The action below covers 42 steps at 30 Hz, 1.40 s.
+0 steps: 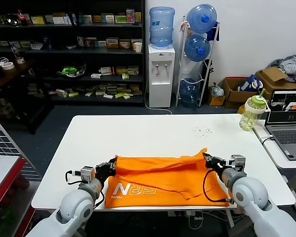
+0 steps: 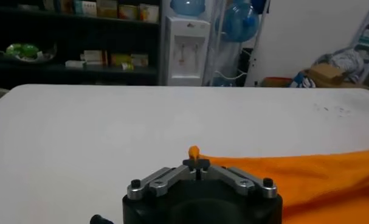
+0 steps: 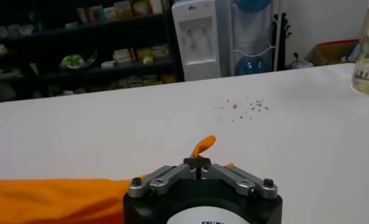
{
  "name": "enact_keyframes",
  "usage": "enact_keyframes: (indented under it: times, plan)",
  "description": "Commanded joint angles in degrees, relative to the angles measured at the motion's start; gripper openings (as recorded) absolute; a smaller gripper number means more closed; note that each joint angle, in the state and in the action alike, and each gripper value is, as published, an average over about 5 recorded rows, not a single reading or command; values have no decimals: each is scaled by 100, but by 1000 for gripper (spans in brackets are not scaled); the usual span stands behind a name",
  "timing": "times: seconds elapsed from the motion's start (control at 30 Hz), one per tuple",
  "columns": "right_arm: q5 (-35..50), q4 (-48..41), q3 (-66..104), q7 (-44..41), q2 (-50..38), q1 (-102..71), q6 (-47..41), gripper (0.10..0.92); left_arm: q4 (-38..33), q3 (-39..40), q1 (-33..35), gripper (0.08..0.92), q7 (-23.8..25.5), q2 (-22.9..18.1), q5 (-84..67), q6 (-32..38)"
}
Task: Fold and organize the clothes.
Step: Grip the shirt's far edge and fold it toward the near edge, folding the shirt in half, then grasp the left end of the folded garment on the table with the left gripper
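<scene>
One orange T-shirt on the white table, and two grippers on it, one at each end. The shirt lies along the near edge of the table, its lower hem just about at the lip, white logo facing up on the robot's left side. The left gripper has its fingers pressed together on the shirt's left upper corner; in the left wrist view a small nub of orange cloth pokes up between the closed tips. The right gripper is pinching the right upper corner the same way, a twist of orange fabric sticking out above its tips in the right wrist view. Between the two grips the top edge of the shirt sags in a fold, so the cloth is doubled along there. Beyond the shirt, the far part of the tabletop is bare save for one scatter of small dark specks toward the right and one green-lidded bottle at the far right corner. Off the table's right corner stands one laptop on a neighbouring desk.
</scene>
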<state>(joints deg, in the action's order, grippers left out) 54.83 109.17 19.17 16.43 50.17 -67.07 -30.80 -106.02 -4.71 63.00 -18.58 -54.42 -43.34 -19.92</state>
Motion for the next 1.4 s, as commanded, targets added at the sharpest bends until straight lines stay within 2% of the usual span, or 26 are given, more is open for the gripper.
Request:
enact_keyframes:
  times: [0.03,0.33,0.5,0.87,1.1,1.27,1.4]
  plan:
    - [102,880,506,144,-184,-1147,-72,124,-239,-41,467,93,-5,36,458,165]
    - [-59,964,713,67,-201,-1479,-131,137,-347,-128,660,93,-37,102,507,149]
    - [-184,1041,851,-115,-218,-1649,-107,259,-330,-190,720,135,-121,110,524,47]
    - [-465,1131,1223,-289,-64,-2081,52,579,-167,-291,1035,450,-84,-152,715,57]
    - [-571,1194,1303,-315,106,-2219,69,772,195,-335,888,649,-77,-406,697,85]
    - [-607,1211,1350,-319,158,-2281,76,820,313,-256,838,783,-124,-456,589,72]
    - [-612,1204,1393,-328,173,-2317,84,822,340,-202,863,820,-165,-496,562,86]
